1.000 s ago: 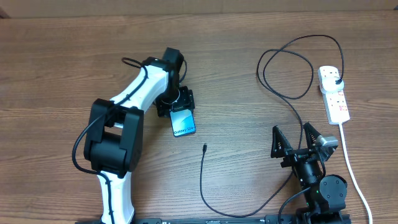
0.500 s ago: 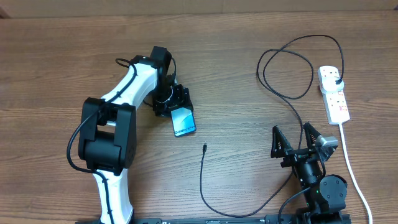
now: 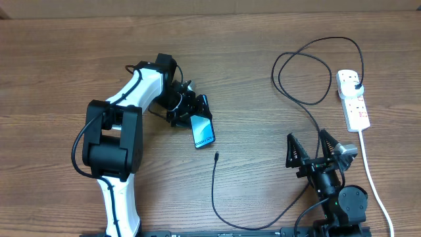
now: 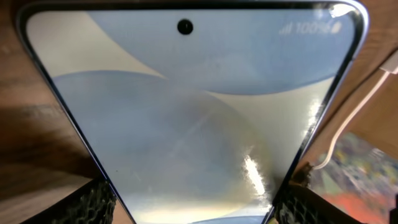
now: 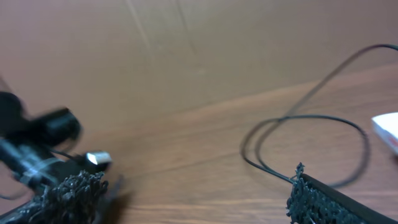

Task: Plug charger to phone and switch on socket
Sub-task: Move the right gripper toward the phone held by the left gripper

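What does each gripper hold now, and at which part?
The left gripper holds the phone by its side edges near one end; the right gripper holds nothing.

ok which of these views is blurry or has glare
Left wrist: the phone fills the frame, in focus, with a white glare streak low on its screen. Right wrist: soft throughout, the charger loop smeared. Overhead: sharp and evenly lit, no glare.

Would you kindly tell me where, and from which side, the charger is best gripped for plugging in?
Grip the charger just behind its tiny connector tip, coming down from above with the jaws closing across the cable. That stretch lies flat and nearly straight on the table, clear of the loops, and the tip points roughly toward the phone.
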You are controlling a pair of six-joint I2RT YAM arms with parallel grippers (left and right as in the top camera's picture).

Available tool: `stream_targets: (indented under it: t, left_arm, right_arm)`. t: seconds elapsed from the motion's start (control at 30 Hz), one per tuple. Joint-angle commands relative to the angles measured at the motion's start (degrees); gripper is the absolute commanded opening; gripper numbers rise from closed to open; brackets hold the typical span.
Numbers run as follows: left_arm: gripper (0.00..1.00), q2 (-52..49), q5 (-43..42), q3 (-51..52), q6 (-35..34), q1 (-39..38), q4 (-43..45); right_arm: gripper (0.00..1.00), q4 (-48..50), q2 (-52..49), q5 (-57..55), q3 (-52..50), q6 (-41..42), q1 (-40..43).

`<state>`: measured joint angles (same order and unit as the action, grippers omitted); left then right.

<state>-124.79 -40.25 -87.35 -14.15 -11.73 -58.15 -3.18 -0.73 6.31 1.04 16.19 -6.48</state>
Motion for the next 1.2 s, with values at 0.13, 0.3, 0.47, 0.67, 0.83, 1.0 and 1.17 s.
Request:
stream_targets:
  t: [0.13, 0.3, 0.47, 0.67, 0.83, 1.0, 1.17]
  left_arm:
    - [0.72, -1.09, -9.11, 0.83, 5.09, 1.73, -5.14]
    - [0.72, -1.09, -13.94, 0.83, 5.49, 2.05, -7.72]
    - [0.72, -1.09, -20.35, 0.83, 5.64, 2.05, -9.31]
    - [0.73, -1.09, -26.12, 0.83, 5.6, 1.95, -12.33]
    - [0.76, -1.09, -27.61, 0.83, 5.6, 1.9, -16.06]
    - [0.76, -1.09, -27.78, 0.83, 5.64, 1.88, -19.08]
    - [0.76, -1.09, -28.04, 0.83, 5.66, 1.36, -19.47]
  right_arm:
    - [1.0, -5.66, 0.09, 4.94, 5.84, 6.62, -0.22]
    - [1.0, -14.6, -6.36, 4.96, 18.53, 6.56, -0.22]
    - [1.0, -29.16, -20.04, 5.16, 37.48, 6.51, -0.22]
    - [1.0, -52.74, -39.82, 7.67, 59.98, 6.56, -0.22]
    - [1.0, -56.72, -49.68, 13.97, 66.88, 6.54, -0.22]
    - [1.0, -57.07, -55.23, 26.47, 66.84, 6.34, -0.22]
    - [1.0, -58.03, -61.77, 37.27, 66.79, 6.32, -0.35]
